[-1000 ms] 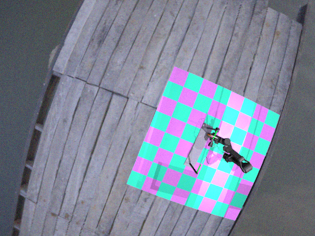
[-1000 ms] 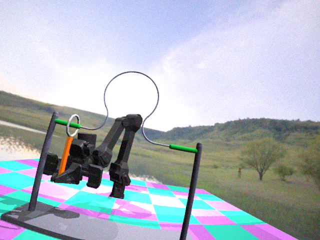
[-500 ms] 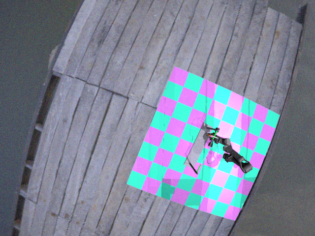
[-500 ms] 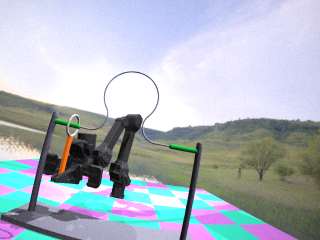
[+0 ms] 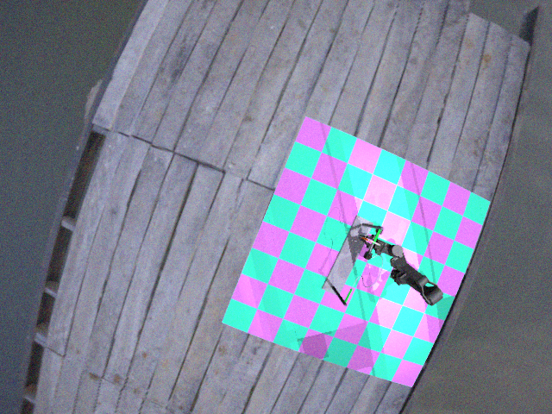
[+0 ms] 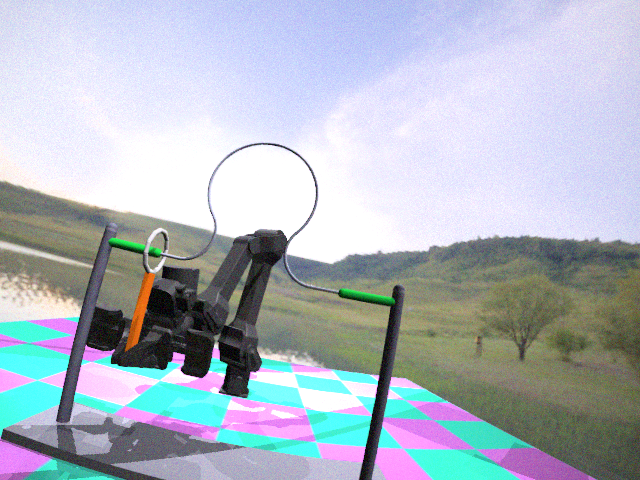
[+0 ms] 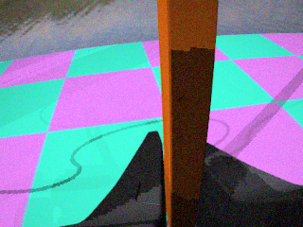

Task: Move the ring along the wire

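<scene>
Two posts stand on one base, joined by one wire whose grey loop rises between two green parts. The pincer grips the orange handle; the one ring surrounds the wire near the inner end of the green part at the exterior view's left. One checkered counter lies below.

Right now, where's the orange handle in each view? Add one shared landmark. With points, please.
Top: right of centre, a small sliver by the jaws, near the upper post.
Exterior: lower left, the orange handle (image 5: 365, 239) (image 6: 139, 312) (image 7: 187, 104) hangs below the white ring (image 6: 146, 253), between the jaws.
Wrist: just right of centre, upright, running off the top edge.
Shared landmark: the pink and turquoise checkered surface (image 5: 285, 297) (image 6: 454, 434) (image 7: 106, 101).
</scene>
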Controlling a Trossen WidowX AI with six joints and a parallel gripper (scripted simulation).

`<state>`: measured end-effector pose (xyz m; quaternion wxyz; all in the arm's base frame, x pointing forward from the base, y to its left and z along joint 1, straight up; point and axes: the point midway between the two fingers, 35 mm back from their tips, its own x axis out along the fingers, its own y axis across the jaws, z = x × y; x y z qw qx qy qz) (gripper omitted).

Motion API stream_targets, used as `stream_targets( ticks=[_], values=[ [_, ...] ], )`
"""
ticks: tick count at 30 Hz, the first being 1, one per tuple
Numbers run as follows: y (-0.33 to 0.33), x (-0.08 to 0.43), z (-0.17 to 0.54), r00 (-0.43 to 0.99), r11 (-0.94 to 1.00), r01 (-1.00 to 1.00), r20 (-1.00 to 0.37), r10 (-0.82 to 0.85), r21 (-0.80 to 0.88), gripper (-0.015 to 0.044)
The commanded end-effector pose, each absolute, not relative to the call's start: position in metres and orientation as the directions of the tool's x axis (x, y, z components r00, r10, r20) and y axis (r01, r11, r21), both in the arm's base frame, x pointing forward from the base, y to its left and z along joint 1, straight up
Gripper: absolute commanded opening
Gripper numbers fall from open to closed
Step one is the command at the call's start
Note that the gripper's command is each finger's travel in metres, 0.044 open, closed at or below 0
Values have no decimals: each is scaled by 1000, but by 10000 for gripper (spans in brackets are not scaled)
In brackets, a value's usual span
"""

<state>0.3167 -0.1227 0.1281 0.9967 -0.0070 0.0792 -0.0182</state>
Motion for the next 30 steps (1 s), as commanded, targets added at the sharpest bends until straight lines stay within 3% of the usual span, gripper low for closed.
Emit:
stream_targets(
  ticks=[1, 30],
  values=[
    [-118, 316, 126, 986, 999, 38, -164, -38, -7, -150],
    [-73, 318, 127, 987, 992, 28, -163, -8, 123, -150]
  ],
)
